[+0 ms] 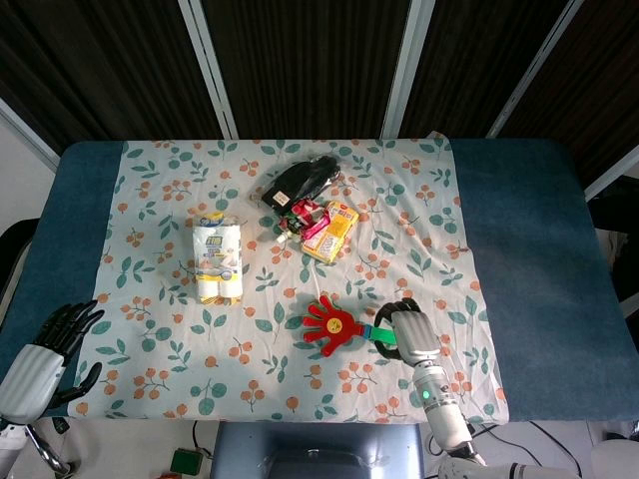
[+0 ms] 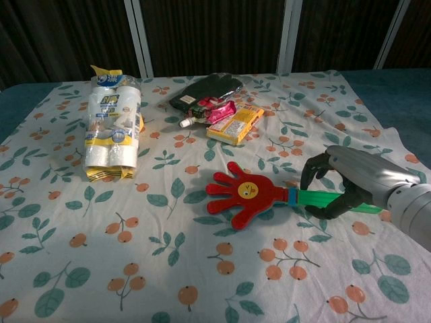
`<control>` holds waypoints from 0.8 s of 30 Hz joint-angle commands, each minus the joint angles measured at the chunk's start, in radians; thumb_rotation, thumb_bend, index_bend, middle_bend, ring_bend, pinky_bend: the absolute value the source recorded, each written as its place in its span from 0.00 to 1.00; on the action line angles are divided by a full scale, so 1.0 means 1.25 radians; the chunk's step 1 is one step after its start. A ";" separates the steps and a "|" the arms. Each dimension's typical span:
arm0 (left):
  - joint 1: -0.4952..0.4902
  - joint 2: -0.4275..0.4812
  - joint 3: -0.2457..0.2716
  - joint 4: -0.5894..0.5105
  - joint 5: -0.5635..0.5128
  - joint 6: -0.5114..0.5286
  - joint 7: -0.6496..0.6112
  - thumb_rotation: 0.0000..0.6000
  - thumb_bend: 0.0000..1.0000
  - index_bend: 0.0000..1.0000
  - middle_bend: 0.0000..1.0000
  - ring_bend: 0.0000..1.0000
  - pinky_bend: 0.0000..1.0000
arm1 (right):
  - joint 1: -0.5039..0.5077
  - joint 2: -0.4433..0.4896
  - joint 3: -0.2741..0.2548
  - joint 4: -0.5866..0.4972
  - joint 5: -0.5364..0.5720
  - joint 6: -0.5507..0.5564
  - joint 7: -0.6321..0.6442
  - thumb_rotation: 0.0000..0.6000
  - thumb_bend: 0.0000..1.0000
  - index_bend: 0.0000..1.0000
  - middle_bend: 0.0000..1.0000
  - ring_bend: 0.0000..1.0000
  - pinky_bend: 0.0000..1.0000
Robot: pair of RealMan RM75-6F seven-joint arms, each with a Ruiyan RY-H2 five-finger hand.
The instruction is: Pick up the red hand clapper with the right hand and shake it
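Overhead, we look down on a blue table point(image 1: 519, 249) covered mostly by a white tablecloth point(image 1: 150, 180) printed with teal leaves and orange berries. Behind the table, at 12 o'clock, we see dark panels split by slanting white posts.

We find the red hand clapper point(image 1: 332, 326) near the cloth's front edge, toward 5 o'clock from the middle of the cloth. Its long axis runs roughly 9 to 3 o'clock in the head view: the red palm with its spread fingers points toward 9 o'clock, and the green handle point(image 2: 326, 200) trails toward 3 o'clock. We see a yellow smiley face on the palm. In the chest view the red head casts a shadow on the cloth beneath it, so it seems lifted slightly off the cloth.

We see our right hand point(image 2: 350, 178) with its dark fingers point(image 2: 311, 171) curled over and under the green handle, clamped on it. Our left hand point(image 1: 55, 344) sits at 8 o'clock, off the cloth by the table's front corner, fingers apart and holding nothing.

At 10 o'clock from the clapper lies a wrapped pack of white paper rolls with blue and yellow labels; we cannot read the writing. At 12 o'clock lie a black pouch point(image 1: 300, 182), a pink sachet point(image 1: 308, 212) and a yellow snack pack point(image 1: 331, 232), their print too small to read.
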 commanded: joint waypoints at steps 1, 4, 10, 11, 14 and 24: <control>-0.001 -0.001 -0.001 0.000 -0.001 -0.002 0.001 1.00 0.44 0.00 0.00 0.00 0.07 | 0.000 -0.002 0.004 0.002 0.002 -0.002 0.008 1.00 0.50 0.82 0.51 0.40 0.42; -0.002 -0.001 -0.001 -0.002 -0.003 -0.006 0.004 1.00 0.44 0.00 0.00 0.00 0.07 | -0.001 -0.006 0.009 0.004 -0.001 -0.003 0.028 1.00 0.51 0.84 0.54 0.48 0.61; -0.003 -0.002 -0.002 -0.004 -0.007 -0.010 0.009 1.00 0.44 0.00 0.00 0.00 0.07 | -0.001 -0.011 0.016 0.007 -0.005 -0.010 0.060 1.00 0.52 0.87 0.59 0.60 0.77; -0.003 -0.002 -0.003 -0.004 -0.008 -0.011 0.009 1.00 0.44 0.00 0.00 0.00 0.07 | -0.001 -0.011 0.018 0.006 -0.004 -0.012 0.064 1.00 0.52 0.88 0.60 0.61 0.78; -0.002 -0.001 -0.003 -0.004 -0.011 -0.012 0.008 1.00 0.44 0.00 0.00 0.00 0.07 | 0.000 -0.011 0.022 0.006 -0.005 -0.017 0.077 1.00 0.53 0.88 0.65 0.68 0.81; -0.002 -0.003 -0.005 -0.003 -0.013 -0.011 0.011 1.00 0.44 0.00 0.00 0.00 0.07 | -0.010 0.009 0.041 -0.025 0.015 -0.083 0.220 1.00 0.53 0.86 0.76 0.80 0.87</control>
